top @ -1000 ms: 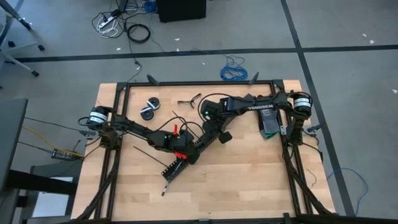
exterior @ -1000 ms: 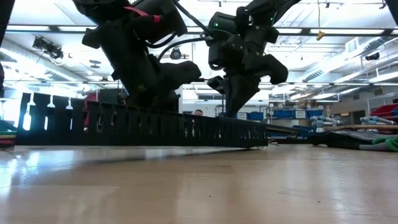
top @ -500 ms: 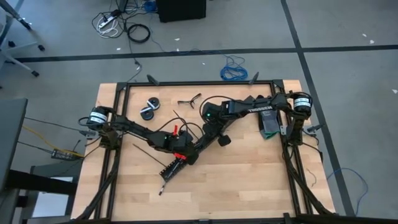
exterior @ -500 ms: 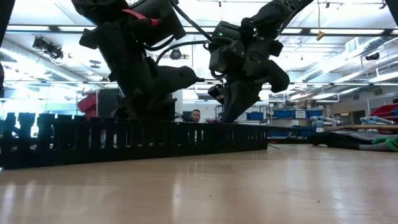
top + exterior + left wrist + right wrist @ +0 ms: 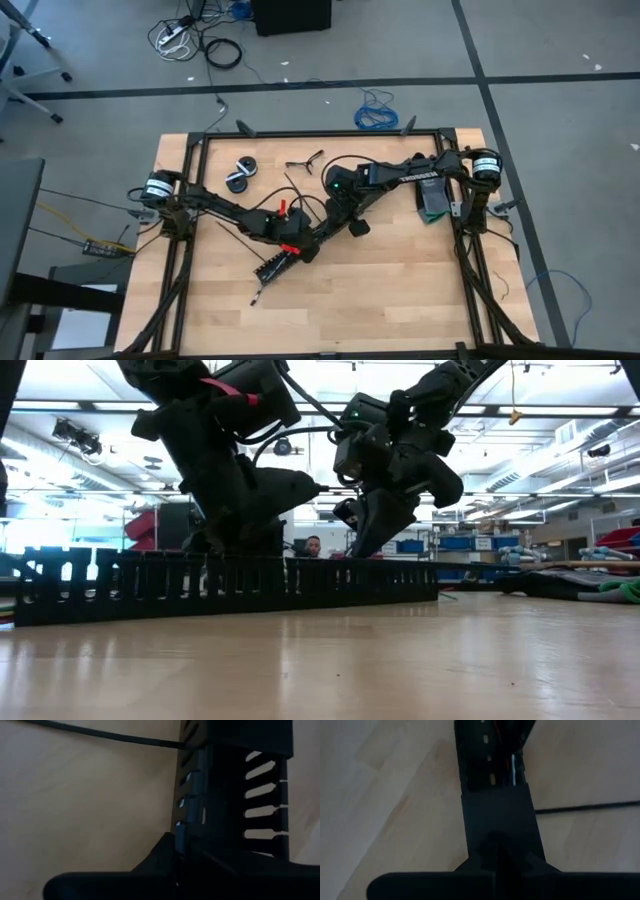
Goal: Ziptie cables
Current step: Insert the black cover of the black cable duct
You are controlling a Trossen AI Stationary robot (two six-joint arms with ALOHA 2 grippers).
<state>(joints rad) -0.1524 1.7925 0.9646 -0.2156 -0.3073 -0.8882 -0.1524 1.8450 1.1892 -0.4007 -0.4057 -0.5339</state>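
Note:
A wide black perforated strip (image 5: 295, 260) lies slantwise on the table's middle, standing on its long edge in the low view (image 5: 230, 585). My left gripper (image 5: 306, 250) is shut on it near its middle. My right gripper (image 5: 340, 222) is shut on it short of its far right end. Thin pale and reddish wires (image 5: 512, 765), the cables, show inside the strip's channel; the rest of them is hidden. A thin black ziptie (image 5: 232, 228) lies flat on the wood left of the left arm, and it shows in the left wrist view (image 5: 100, 735). Another thin black line (image 5: 590, 807) crosses the right wrist view. My left gripper (image 5: 180, 865) pinches the strip's slotted side wall (image 5: 192, 815) between its two fingers, slanting down from above. The strip's lower edge rests on the table. My right gripper (image 5: 500, 855) pinches the strip's flat covered part, its fingers lying along the strip and slanting down from the far right. That part stays low over the table.
Two black rolls (image 5: 240, 175) and a small forked tool (image 5: 305, 162) lie near the far edge. A green-and-black object (image 5: 435, 200) sits by the right arm's base. Bare wood (image 5: 400, 290) spreads toward the near right. A person shows in the room behind (image 5: 316, 545).
The perforated strip has swung a little while both grippers stay shut on it. Its near left end has slid toward the table's left, so the low view now sees it more side-on and level. My right gripper has moved slightly toward the left and near.

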